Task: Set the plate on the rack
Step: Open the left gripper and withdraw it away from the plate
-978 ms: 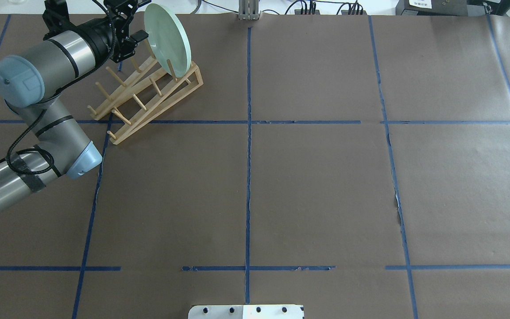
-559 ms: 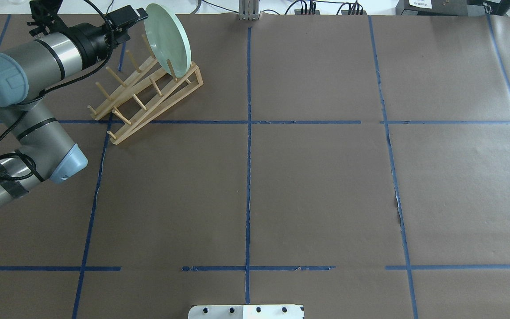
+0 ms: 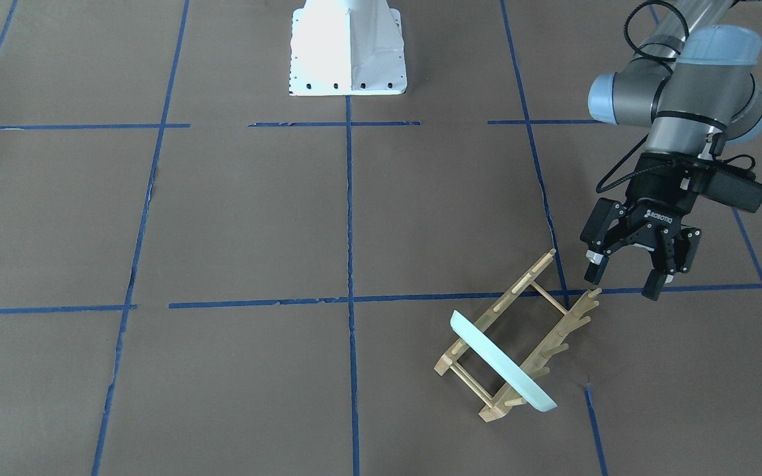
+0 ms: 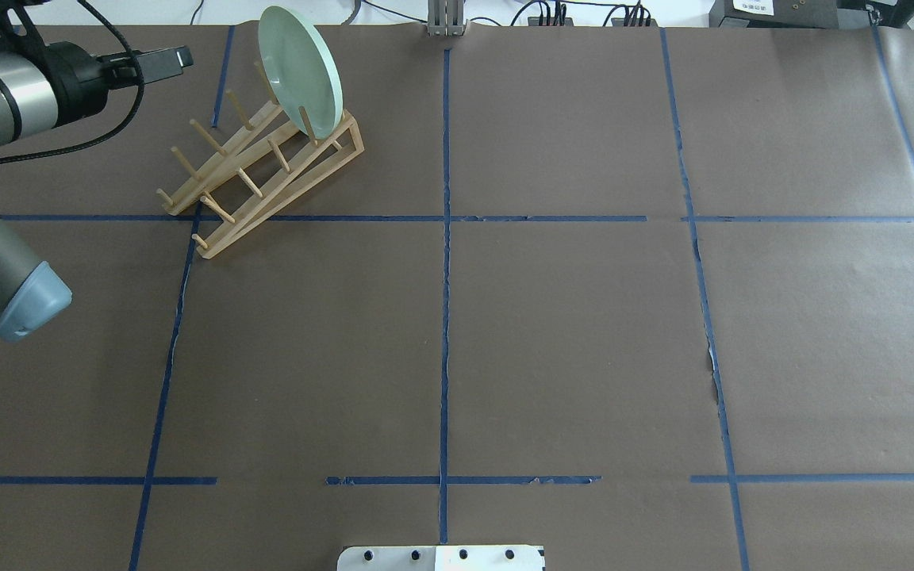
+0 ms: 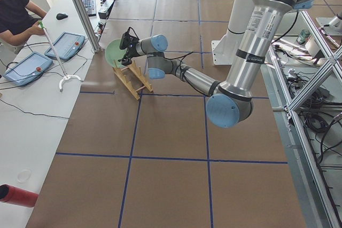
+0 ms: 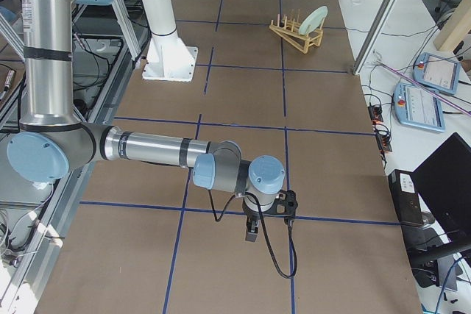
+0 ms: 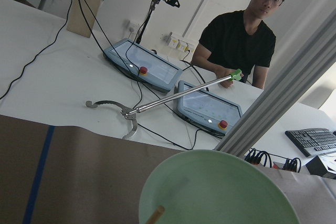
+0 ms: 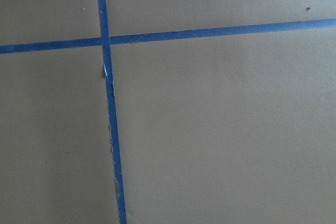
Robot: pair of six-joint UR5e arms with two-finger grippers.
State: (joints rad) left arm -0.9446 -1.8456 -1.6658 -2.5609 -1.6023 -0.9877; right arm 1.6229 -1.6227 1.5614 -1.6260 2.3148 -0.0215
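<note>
The pale mint-green plate [image 4: 298,67] stands on edge between the pegs at the far end of the light-wood rack [image 4: 298,186]. In the front-facing view the plate [image 3: 500,363] leans across both rails of the rack [image 3: 513,291]. My left gripper [image 3: 622,282] is open and empty. It hovers beside the rack's empty end, apart from the plate. The left wrist view shows the plate's top [image 7: 220,192] and one peg. My right gripper [image 6: 250,229] shows only in the exterior right view, low over the table far from the rack. It is open.
The table is covered in brown paper with a blue tape grid. The robot's white base [image 3: 346,49] stands at the near edge. Beyond the far edge an operator [image 7: 247,24] holds a grabber stick next to two pendants [image 7: 142,69].
My left arm has pulled back from the plate, toward the left of the overhead view. The plate stays standing on the rack.
</note>
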